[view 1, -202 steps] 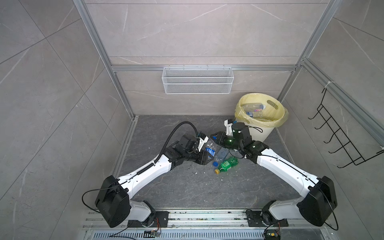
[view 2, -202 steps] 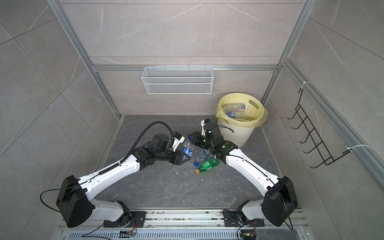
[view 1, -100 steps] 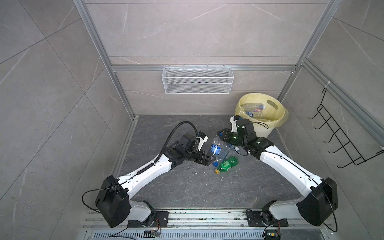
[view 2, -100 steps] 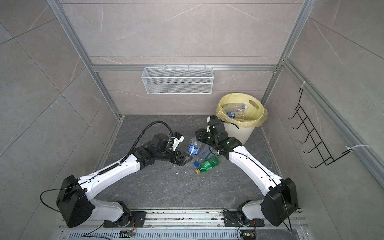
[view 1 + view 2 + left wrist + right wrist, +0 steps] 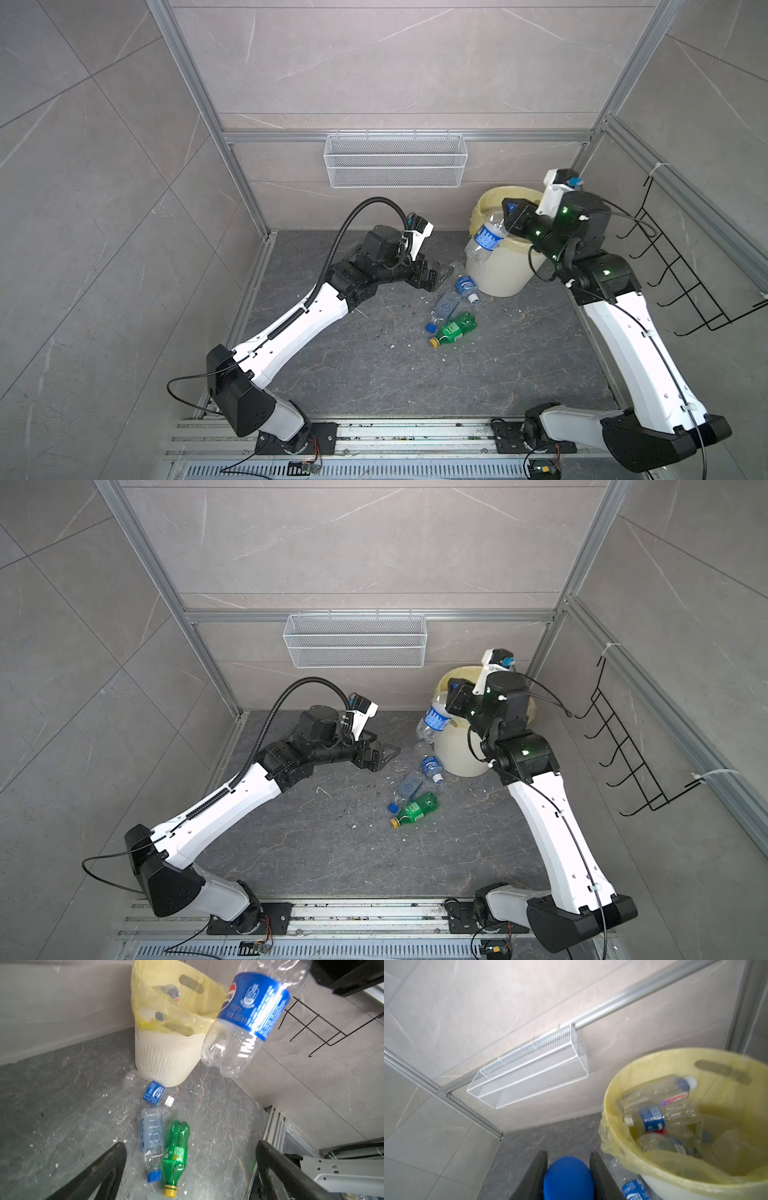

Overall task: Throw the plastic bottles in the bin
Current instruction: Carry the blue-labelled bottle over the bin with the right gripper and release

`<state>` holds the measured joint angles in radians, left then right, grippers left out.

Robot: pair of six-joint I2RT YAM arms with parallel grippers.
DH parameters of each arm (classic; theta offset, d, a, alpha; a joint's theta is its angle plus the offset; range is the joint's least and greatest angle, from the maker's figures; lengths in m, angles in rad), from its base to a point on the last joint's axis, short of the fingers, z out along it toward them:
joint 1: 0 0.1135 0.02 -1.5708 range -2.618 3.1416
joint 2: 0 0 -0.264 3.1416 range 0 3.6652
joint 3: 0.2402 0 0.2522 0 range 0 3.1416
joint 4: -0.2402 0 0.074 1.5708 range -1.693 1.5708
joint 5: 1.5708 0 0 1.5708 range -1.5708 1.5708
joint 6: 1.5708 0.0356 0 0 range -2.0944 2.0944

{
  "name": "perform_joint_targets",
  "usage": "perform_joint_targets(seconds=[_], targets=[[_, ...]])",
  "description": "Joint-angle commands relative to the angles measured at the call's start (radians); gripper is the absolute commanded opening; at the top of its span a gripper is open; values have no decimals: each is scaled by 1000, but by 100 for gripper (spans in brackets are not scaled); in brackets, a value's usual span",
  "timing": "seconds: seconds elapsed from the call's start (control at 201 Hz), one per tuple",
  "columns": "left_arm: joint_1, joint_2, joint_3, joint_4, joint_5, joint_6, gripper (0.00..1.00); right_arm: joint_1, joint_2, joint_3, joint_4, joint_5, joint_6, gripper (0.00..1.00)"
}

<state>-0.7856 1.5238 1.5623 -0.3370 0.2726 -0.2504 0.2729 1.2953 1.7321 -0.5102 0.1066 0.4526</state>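
Grey tile walls (image 5: 374, 62), dk grey stone floor (image 5: 374, 374); white wire mesh basket (image 5: 395, 166) on alu rail (image 5: 519, 136); blk wire hook rack (image 5: 685, 266) at rt.

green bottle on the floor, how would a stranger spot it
Find the cream ribbed bin in the far right corner. On the floor before it lies the green bottle. Unlike the clear blue-capped bottle beside it, it is green, yellow-capped.

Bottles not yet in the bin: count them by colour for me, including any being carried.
Clear, blue label: 2, the held bottle and the white-capped bottle
Clear, pale label: 1, the pale-label bottle
Green: 1, the green bottle
Total: 4
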Motion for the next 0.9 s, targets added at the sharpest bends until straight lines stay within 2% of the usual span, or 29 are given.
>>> perform_joint_targets(seconds=[0.0, 0.095, 0.179, 0.194, 0.264, 0.309, 0.383, 0.443, 0.592, 0.786, 0.891], targets=[[-4, 56, 79, -11, -29, 87, 100, -54, 87, 120, -59, 61, -73, 18], [-4, 135, 188, -43, -48, 119, 100, -171, 228, 246, -94, 34, -35, 18], [-4, 219, 311, -83, -56, 134, 100, -291, 412, 415, -180, -35, 36, 20], [-4, 232, 329, -88, -60, 135, 100, -305, 444, 454, -202, -49, 39, 23], [-3, 283, 397, -102, -74, 144, 100, -338, 582, 633, -338, -109, 34, 56], [-4, 312, 429, -112, -86, 144, 100, -341, 615, 690, -383, -125, 18, 69], [-3, 342, 446, -111, -106, 142, 100, -340, 563, 588, -297, -162, 15, 88], [-3, 359, 443, -99, -121, 126, 100, -342, 488, 474, -207, -179, 18, 99], [-4, 372, 409, -86, -156, 51, 100, -340, 388, 382, -186, -231, 24, 100], [-4, 344, 298, -99, -165, -34, 100, -335, 237, 194, -122, -284, 62, 100], [-3, 308, 204, -93, -173, -86, 100, -298, 161, 94, -93, -283, 59, 100]])
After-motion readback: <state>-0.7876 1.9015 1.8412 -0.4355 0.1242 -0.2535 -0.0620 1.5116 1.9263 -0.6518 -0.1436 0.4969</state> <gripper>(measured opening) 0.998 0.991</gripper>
